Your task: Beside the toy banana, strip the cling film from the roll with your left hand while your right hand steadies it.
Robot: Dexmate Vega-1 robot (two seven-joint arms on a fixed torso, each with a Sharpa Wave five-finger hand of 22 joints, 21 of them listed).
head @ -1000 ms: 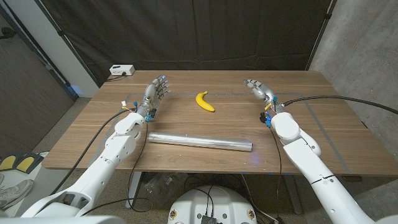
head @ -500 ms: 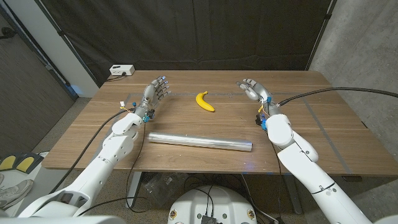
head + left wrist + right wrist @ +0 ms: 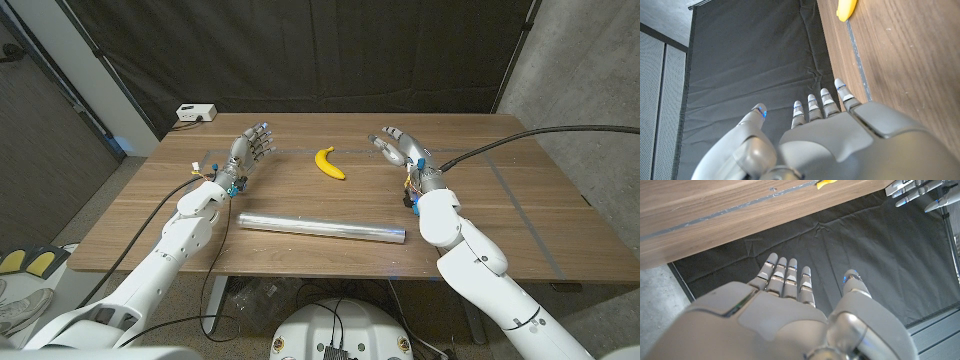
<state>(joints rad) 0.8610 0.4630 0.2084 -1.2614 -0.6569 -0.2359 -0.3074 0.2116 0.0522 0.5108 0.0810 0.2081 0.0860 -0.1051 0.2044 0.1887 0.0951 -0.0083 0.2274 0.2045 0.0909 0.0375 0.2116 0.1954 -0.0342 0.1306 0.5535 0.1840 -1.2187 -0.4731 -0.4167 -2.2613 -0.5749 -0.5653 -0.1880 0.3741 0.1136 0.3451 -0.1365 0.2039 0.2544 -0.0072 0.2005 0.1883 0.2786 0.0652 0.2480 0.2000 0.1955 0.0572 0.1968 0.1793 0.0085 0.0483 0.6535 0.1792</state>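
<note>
Your left hand (image 3: 248, 148) stands past the roll (image 3: 322, 228), off its left end and level with the banana (image 3: 329, 163). Its fingers are spread and it holds nothing. Your right hand (image 3: 400, 148) is spread and empty too, just to the right of the banana and well beyond the roll's right end. In the left wrist view the fingers (image 3: 826, 102) reach along the table's (image 3: 540, 215) far edge toward the dark curtain (image 3: 360, 55), with the banana's tip (image 3: 846, 8) ahead.

The roll lies on its side near the table's front edge, nearer to you than the banana and about parallel to that edge, and neither hand touches it. It looks like a long, stiff, light tube with a glossy wrap. Expect it to roll and slide on the wood if you nudge it. The film itself will likely be thin, clingy and easy to tear, and its loose edge cannot be made out here. I would press the right hand down on the roll's right end, then work the left fingertips along the left part to find the film's edge and pull away from the tube.

No containers are in view. A white box (image 3: 196, 113) sits at the back left corner, far left of the banana.
</note>
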